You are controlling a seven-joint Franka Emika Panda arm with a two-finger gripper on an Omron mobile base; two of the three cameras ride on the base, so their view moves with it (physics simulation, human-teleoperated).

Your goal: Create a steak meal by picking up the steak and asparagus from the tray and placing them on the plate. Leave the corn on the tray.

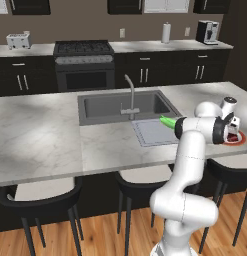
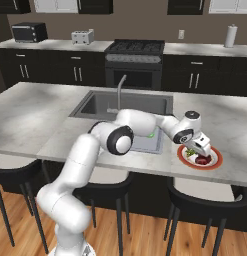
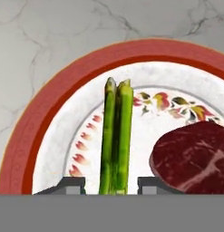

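The round red-rimmed plate (image 3: 45, 118) lies directly under my gripper (image 3: 111, 183). The thin green asparagus (image 3: 117, 136) rests on its white centre, running between my two fingertips (image 3: 72, 183) with a small gap on each side, so the jaws stand open around it. The dark red steak (image 3: 195, 156) lies on the plate beside it. From the right base view, the gripper (image 2: 201, 150) hovers low over the plate (image 2: 215, 161) at the counter's right end. The pale tray (image 1: 150, 132) sits to the left with the bright green corn (image 1: 168, 121) on it.
A dark sink (image 1: 120, 105) with a curved faucet (image 1: 130, 92) lies just behind the tray. The plate sits close to the counter's front edge. Black stools (image 1: 140, 182) stand under the counter. Open marble (image 1: 40, 135) stretches to the left.
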